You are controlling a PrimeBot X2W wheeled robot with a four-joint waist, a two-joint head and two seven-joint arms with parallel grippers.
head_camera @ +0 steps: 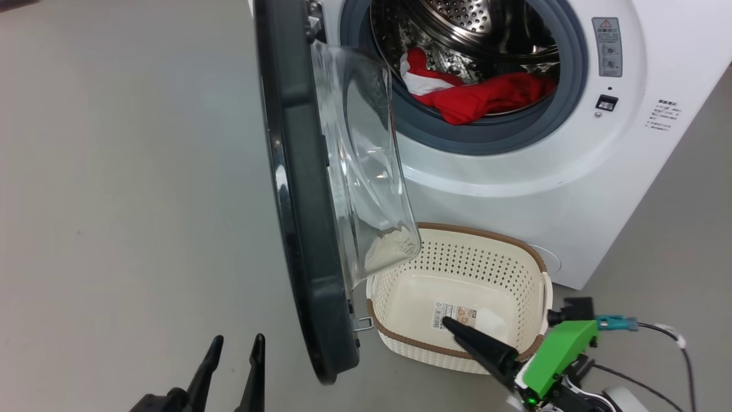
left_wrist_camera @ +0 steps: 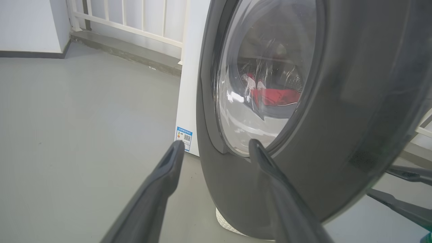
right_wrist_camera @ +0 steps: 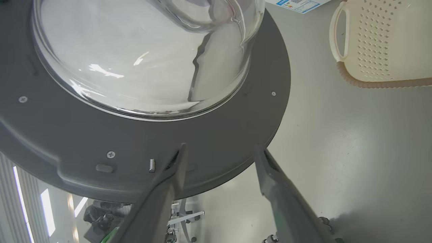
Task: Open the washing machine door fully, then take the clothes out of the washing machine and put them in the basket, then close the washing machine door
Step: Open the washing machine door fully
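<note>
The washing machine (head_camera: pixel 514 194) stands at the upper right with its door (head_camera: pixel 291 171) swung out, edge-on to me. Red and white clothes (head_camera: pixel 486 94) lie in the steel drum. The basket (head_camera: pixel 480 232) sits on the floor below the opening, with nothing in it but a paper label. My left gripper (head_camera: pixel 235 343) is open at the lower left, outside the door (left_wrist_camera: pixel 337 118). My right gripper (head_camera: pixel 449 323) is open above the basket's near rim. Its fingers (right_wrist_camera: pixel 175 168) point at the inner face of the door (right_wrist_camera: pixel 135 141), close to its edge.
Bare grey floor (head_camera: pixel 114 200) spreads to the left of the door. A metal latch hook (head_camera: pixel 363 324) sticks out at the door's lower edge. A teal connector with cable (head_camera: pixel 617 324) lies at the right. A white railing (left_wrist_camera: pixel 135 20) runs behind the machine.
</note>
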